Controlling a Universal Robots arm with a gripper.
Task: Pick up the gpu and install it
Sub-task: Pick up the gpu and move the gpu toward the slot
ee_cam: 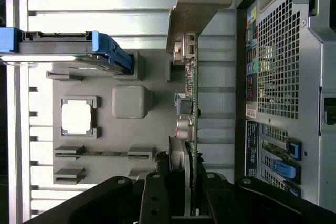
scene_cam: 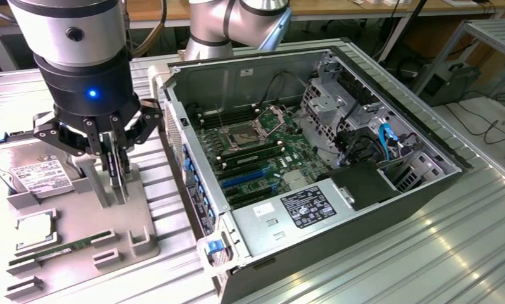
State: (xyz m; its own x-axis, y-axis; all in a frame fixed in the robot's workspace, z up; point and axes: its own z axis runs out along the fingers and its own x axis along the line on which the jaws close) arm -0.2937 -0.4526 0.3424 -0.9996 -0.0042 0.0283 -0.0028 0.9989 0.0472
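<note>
The pincer (scene_cam: 110, 151) pinches the gpu (ee_cam: 190, 93), 1 finger on each face. The card stands on edge directly beneath it in the grey holder (scene_cam: 142, 234). Close on 1 side lies the hard drive (scene_cam: 37, 174); farther off on the other stands the open computer case (scene_cam: 320, 158). With so thin a hold, the card could pivot or slip. Its bracket could also catch in the holder's slot.

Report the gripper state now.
Gripper: jaws closed on the gpu, which stands upright at the grey holder tray.
</note>
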